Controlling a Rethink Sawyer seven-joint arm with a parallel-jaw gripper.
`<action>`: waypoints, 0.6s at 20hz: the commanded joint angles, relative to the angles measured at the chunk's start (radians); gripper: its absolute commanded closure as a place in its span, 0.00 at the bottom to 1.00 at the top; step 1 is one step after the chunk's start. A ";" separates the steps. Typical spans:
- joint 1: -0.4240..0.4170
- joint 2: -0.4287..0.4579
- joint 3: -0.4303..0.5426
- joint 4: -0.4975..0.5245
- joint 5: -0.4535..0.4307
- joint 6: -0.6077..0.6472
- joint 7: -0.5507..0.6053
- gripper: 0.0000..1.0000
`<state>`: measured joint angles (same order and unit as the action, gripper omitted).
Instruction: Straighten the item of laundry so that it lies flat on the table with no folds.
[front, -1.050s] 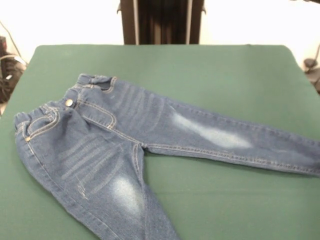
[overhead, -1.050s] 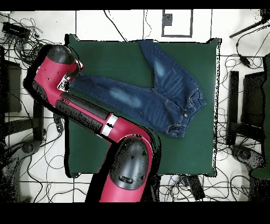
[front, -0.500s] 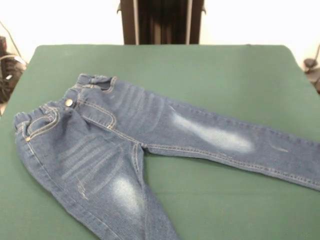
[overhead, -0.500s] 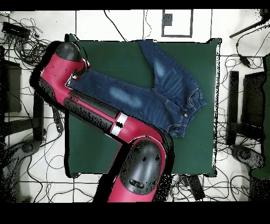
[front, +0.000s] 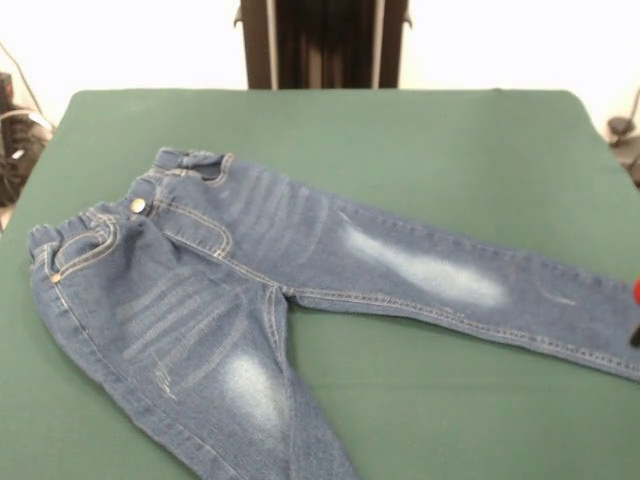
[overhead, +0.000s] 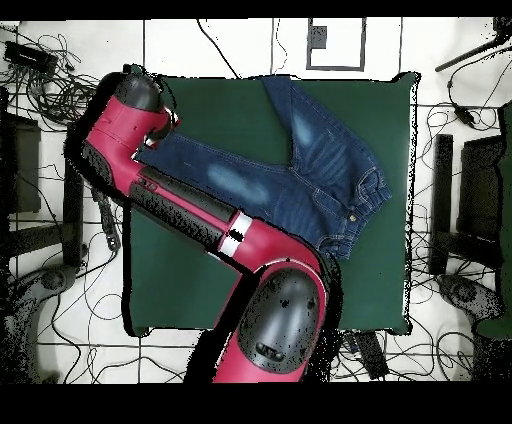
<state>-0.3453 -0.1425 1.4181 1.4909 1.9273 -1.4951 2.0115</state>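
Note:
The item of laundry (front: 200, 290) is a small pair of blue jeans spread front-up on the green table (front: 430, 130). Its waistband with the brass button (front: 137, 205) lies at the left, slightly bunched. One leg stretches right to the picture's edge; the other runs off the bottom edge. In the overhead view the jeans (overhead: 300, 180) lie across the table (overhead: 370, 280), and the red arm's end (overhead: 140, 105) sits over the left leg's cuff, hiding the gripper under it. A red and black sliver of the arm (front: 636, 315) shows at the right edge of the front view.
The red arm (overhead: 200, 215) crosses the table's left half diagonally in the overhead view. Cables and black stands (overhead: 445, 200) lie on the floor around the table. One leg's cuff (overhead: 278, 85) reaches the table's far edge.
The arm's end has moved along the table's left side towards the top of the overhead view. A red sliver of it has come into the front view at the right edge. The right-hand leg's outer end has spread towards the bottom of the front view; the rest of the jeans barely shifted.

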 joint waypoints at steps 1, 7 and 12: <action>-0.089 -0.061 -0.109 0.153 0.130 0.006 -0.012 0.00; -0.192 -0.108 -0.137 0.267 0.080 0.072 -0.128 0.00; -0.231 -0.103 -0.149 0.285 0.045 0.085 -0.191 0.00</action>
<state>-0.5554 -0.2438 1.4123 1.6744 1.9541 -1.4935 2.0109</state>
